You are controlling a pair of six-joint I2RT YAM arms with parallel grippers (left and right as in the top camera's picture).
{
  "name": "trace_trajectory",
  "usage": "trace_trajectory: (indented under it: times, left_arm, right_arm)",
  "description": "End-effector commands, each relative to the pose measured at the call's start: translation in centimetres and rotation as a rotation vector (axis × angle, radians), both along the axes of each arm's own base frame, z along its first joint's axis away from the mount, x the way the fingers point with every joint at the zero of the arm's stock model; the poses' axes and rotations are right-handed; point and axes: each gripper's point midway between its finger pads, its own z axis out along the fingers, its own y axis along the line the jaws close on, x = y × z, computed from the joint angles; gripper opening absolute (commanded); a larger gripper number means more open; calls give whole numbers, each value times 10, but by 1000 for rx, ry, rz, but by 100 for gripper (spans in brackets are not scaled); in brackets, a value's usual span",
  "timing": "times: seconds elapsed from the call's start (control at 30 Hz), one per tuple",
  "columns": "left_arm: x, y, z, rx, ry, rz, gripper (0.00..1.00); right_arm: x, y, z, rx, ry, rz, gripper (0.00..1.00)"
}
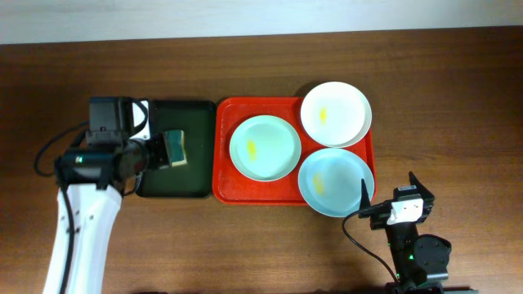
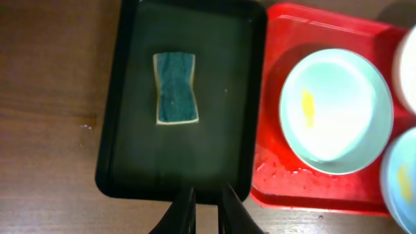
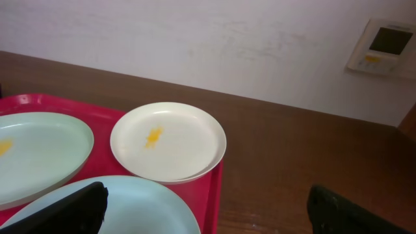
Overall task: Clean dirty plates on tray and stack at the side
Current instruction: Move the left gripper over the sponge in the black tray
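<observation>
The red tray (image 1: 225, 189) holds three plates, each with a yellow smear: a pale green plate (image 1: 263, 147) at its left, a white plate (image 1: 335, 113) at the back right and a pale blue plate (image 1: 335, 181) at the front right. My left gripper (image 2: 205, 211) is shut and empty high above the dark green tray (image 2: 130, 175), short of the sponge (image 2: 175, 88). My right gripper (image 3: 208, 203) is open and empty, one finger over the pale blue plate (image 3: 143, 208), the other over bare table. The white plate (image 3: 168, 140) lies ahead of it.
A blue-topped sponge (image 1: 174, 149) lies flat on the dark green tray (image 1: 196, 114), which stands against the red tray's left side. Brown table surrounds both trays. A pale wall with a small control panel (image 3: 382, 44) stands behind the table.
</observation>
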Motion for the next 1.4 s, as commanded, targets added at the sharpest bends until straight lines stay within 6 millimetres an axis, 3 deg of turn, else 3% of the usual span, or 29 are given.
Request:
trace_trajectory:
  times: [0.0,0.13,0.23,0.4,0.57,0.6,0.7,0.77,1.0,1.17,1.37]
  left_arm:
    - [15,2,-1,4,45,34,11]
    - [22,3,1,11,154,29,13]
    - [28,4,-1,21,195,29,26]
    - [29,10,-7,55,211,43,35]
    - [31,10,-6,54,203,44,56]
    - [31,10,-6,54,203,44,56]
    - [33,10,-7,54,195,44,38]
    - [35,10,-6,53,187,44,0]
    - [36,9,-6,51,184,43,1]
    - [37,9,-5,51,180,43,16]
    - [38,10,-5,55,176,45,10]
  right_arm:
    - [0,-4,-4,-4,11,-21,99]
    - [0,-4,-4,-4,11,-21,98]
    - [0,-4,-4,-4,11,-21,98]
    - [0,-4,-4,-4,11,-21,98]
    - [0,-4,-4,-4,11,-21,98]
    - [0,-4,-4,-4,11,-21,98]
    - [0,-4,-4,-4,11,-21,98]
    - [0,-4,-4,-4,11,-21,98]
    - [0,-4,-4,-4,11,-21,98]
    - [0,-4,-4,-4,11,-21,99]
    - [0,-4,-4,-4,11,-21,99]
